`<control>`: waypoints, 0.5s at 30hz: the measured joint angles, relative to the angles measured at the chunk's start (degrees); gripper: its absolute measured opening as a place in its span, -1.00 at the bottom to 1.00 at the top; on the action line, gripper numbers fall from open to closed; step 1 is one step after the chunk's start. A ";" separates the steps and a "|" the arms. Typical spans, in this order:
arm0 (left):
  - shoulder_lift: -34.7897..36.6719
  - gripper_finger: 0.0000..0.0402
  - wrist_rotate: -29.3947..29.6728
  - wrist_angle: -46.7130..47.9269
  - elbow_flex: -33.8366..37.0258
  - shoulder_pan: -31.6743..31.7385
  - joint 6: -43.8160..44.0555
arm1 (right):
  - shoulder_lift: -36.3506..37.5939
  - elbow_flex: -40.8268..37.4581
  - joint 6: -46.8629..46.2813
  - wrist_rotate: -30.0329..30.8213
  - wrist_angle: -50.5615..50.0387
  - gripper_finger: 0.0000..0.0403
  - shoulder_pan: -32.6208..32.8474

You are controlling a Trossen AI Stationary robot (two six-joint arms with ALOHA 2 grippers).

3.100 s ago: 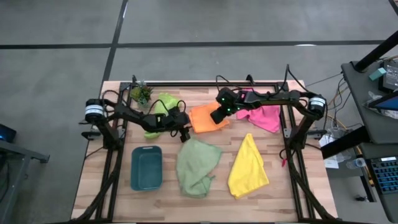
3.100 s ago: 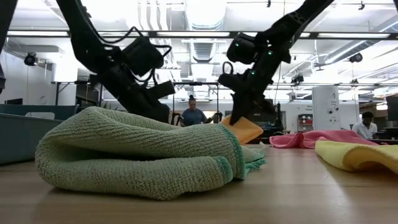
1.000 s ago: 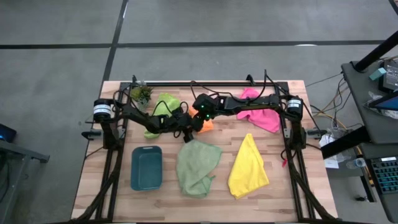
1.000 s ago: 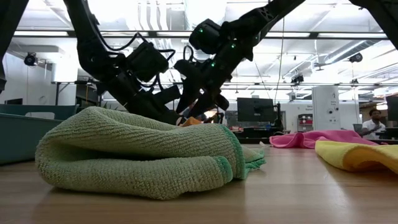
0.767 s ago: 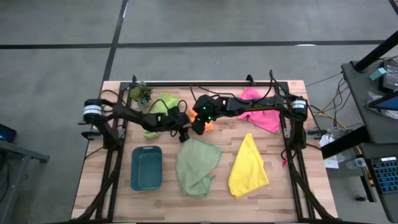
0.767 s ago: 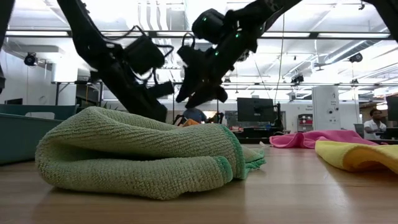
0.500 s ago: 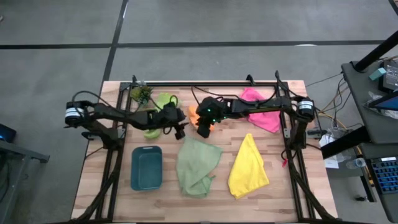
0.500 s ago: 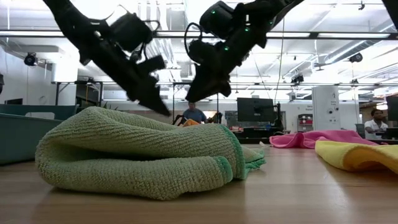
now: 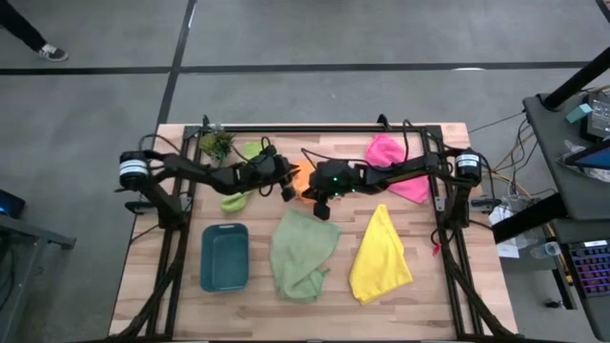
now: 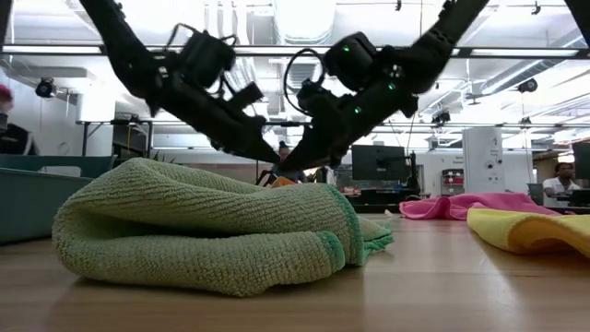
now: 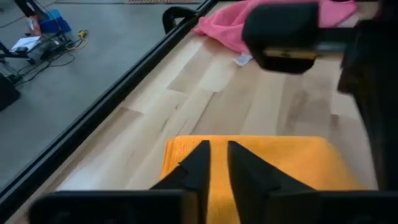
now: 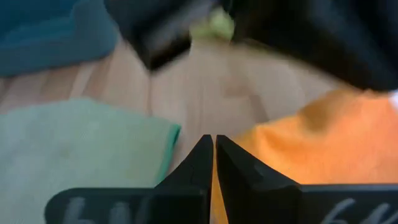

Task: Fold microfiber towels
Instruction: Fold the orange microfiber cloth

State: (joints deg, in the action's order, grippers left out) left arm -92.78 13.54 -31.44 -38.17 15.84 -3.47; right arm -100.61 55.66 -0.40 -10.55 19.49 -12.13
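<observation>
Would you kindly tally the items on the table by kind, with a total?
Microfiber towels: 5 (lime green, orange, pink, pale sage green, yellow)
Teal tray: 1
Potted plant: 1
Total: 7

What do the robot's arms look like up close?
Both are thin black jointed arms with loose black cables looping along them. The left arm and right arm each have a round black part with a white band at the elbow. Small green lights glow near the right wrist. Each arm ends in two dark wedge-shaped fingers.
</observation>
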 joint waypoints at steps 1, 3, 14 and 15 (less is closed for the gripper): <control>-1.04 -0.88 0.00 -0.06 -0.16 0.31 0.06 | -0.24 -0.92 0.00 0.03 2.78 -0.94 -0.26; -3.32 -0.97 0.00 -0.82 -0.83 0.61 0.12 | -0.44 -2.59 0.23 0.17 6.85 -0.94 -0.63; -7.64 -0.97 0.38 -0.94 -1.84 1.83 4.23 | -7.66 -0.93 4.69 0.16 13.96 -0.94 -1.57; -7.64 -0.97 0.39 -0.92 -1.84 1.83 4.51 | -8.35 -0.59 4.88 0.02 13.71 -0.94 -1.53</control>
State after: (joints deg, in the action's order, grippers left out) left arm -100.42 13.93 -32.37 -40.01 17.67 1.04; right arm -108.96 55.08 4.48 -10.52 33.20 -13.66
